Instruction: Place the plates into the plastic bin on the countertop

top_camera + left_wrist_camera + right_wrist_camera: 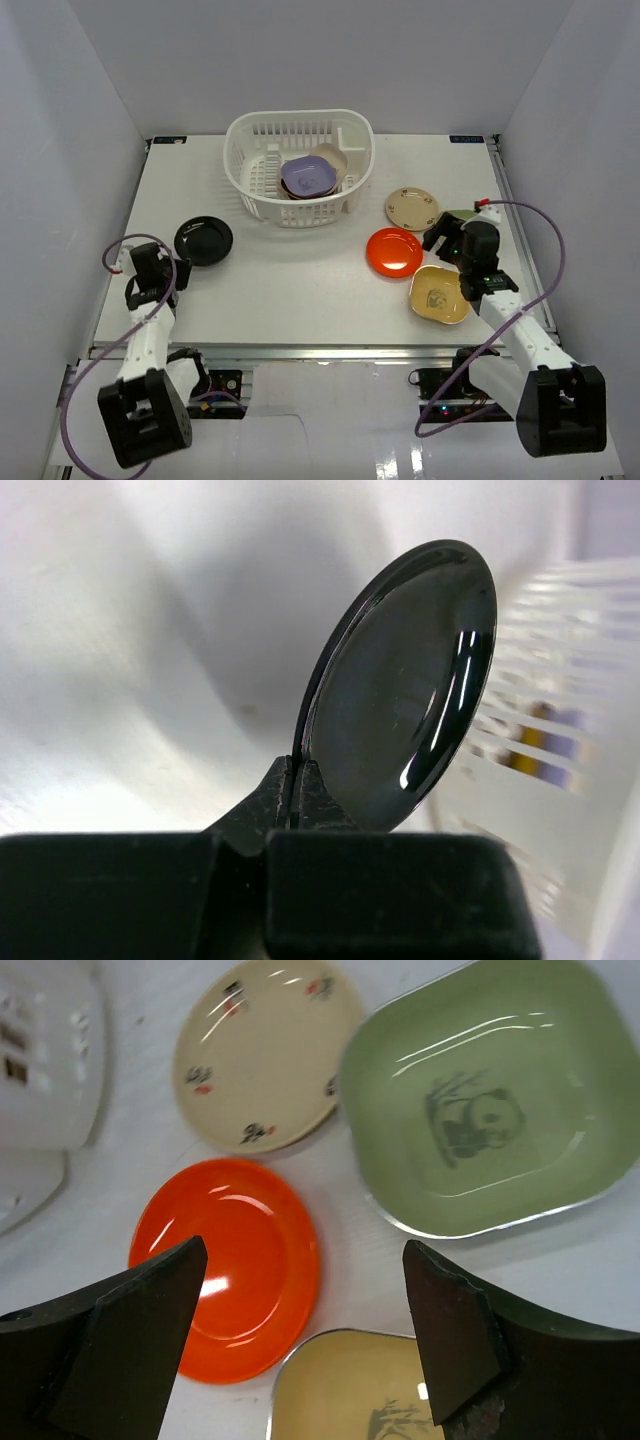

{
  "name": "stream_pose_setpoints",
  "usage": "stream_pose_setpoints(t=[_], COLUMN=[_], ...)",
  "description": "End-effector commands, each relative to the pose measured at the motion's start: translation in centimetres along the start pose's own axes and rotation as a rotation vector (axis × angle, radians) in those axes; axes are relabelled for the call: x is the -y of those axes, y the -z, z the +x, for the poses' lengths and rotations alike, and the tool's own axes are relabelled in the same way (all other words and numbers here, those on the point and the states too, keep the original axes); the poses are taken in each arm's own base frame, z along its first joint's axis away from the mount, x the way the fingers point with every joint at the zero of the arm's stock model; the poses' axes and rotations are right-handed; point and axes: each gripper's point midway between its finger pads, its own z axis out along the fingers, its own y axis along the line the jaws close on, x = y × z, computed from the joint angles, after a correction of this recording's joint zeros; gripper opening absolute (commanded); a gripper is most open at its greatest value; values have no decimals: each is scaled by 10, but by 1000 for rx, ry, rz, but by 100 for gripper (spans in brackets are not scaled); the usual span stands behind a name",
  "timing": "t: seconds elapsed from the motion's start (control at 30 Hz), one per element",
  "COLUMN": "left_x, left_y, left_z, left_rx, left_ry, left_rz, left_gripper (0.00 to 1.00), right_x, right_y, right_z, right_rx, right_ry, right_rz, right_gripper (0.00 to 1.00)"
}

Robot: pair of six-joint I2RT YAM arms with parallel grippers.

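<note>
My left gripper [176, 268] is shut on the near rim of a round black plate [204, 240], pinched edge-on between the fingers [318, 798]. My right gripper [303, 1250] stands open above the countertop [280, 290], holding nothing. Under and around it lie an orange round plate [225, 1265], a beige round plate [265, 1055], a pale green rounded-square plate [480, 1100] and a yellow one [350, 1390]. The plastic bin [300, 114] at the back holds a purple plate [306, 175], a cream one [333, 158] and darker ones beneath.
White walls close in the countertop on three sides. A metal rail [300, 350] runs along its near edge. The bin's slotted wall [540, 680] shows blurred just right of the black plate. Cables loop from both arms.
</note>
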Motion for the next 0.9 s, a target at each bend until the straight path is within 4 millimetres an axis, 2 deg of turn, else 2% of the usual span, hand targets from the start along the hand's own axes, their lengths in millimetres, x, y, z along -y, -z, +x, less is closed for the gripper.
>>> stream_pose_setpoints(t=[0.0, 0.03, 0.07, 0.1, 0.13, 0.17, 0.2, 0.27, 0.3, 0.37, 0.4, 0.43, 0.47, 0.5, 0.53, 0.57, 0.6, 0.63, 0.7, 0.73, 0.77, 0.8, 0.83, 0.87], left_x=[71, 82, 93, 113, 125, 135, 155, 178, 202, 228, 240, 258, 267, 277, 286, 292, 302, 313, 328, 326, 348, 345, 338, 356], left_y=[48, 58, 66, 79, 88, 97, 113, 134, 154, 172, 169, 180, 180, 170, 168, 160, 155, 134, 118, 80, 83, 65, 28, 28], left_z=[-26, -22, -23, -25, -22, -24, -32, -42, -53, -56, -51, -56, -53, -47, -45, -40, -25, -18, 21, 41, 52, 63, 83, 91], left_rx=[70, 39, 31, 29, 11, 14, 29, 55, 81, 77, 46, 58, 37, 10, 0, -9, -30, -51, -141, -199, -211, -236, -282, -286], left_ry=[-101, -122, -134, -147, -152, -157, -165, -193, -211, -239, -252, -255, -247, -252, -251, -262, -290, -307, -377, -402, -429, -464, -486, -510], left_rz=[263, 298, 327, 381, 422, 454, 501, 553, 611, 679, 699, 753, 777, 791, 800, 794, 794, 765, 759, 689, 715, 659, 588, 617], left_gripper=[0, 0, 0, 0, 0, 0, 0, 0, 0, 0, 0, 0, 0, 0, 0, 0, 0, 0, 0, 0, 0, 0, 0, 0], right_x=[29, 39, 61, 74, 85, 101, 112, 129, 133, 140, 143, 142, 141, 143, 143, 143, 144, 145, 145, 146, 146, 145, 142, 142], right_y=[-3, -4, -5, -9, -10, -11, -14, -14, -17, -22, -27, -31, -35, -39, -42, -44, -47, -49, -52, -54, -55, -57, -58, -59], right_z=[-27, -27, -34, -31, -34, -36, -32, -29, -27, -20, -11, -9, -9, -4, -8, -8, -9, -10, -12, -11, -12, -9, -9, -9], right_rx=[48, 36, 59, 48, 56, 63, 51, 54, 59, 45, 12, 4, 3, -12, -2, 1, -3, -4, -3, -5, -1, -14, -23, -20], right_ry=[-159, -197, -246, -286, -309, -334, -354, -386, -400, -425, -443, -468, -479, -490, -502, -509, -515, -518, -532, -537, -544, -552, -555, -555], right_rz=[64, 65, 115, 153, 183, 226, 263, 323, 332, 345, 355, 339, 332, 338, 334, 334, 336, 337, 338, 340, 338, 331, 313, 311], right_gripper=[85, 85, 85, 85, 85, 85, 85, 85, 85, 85, 85, 84, 83, 82, 81, 76, 74, 72, 67, 65, 62, 60, 53, 47])
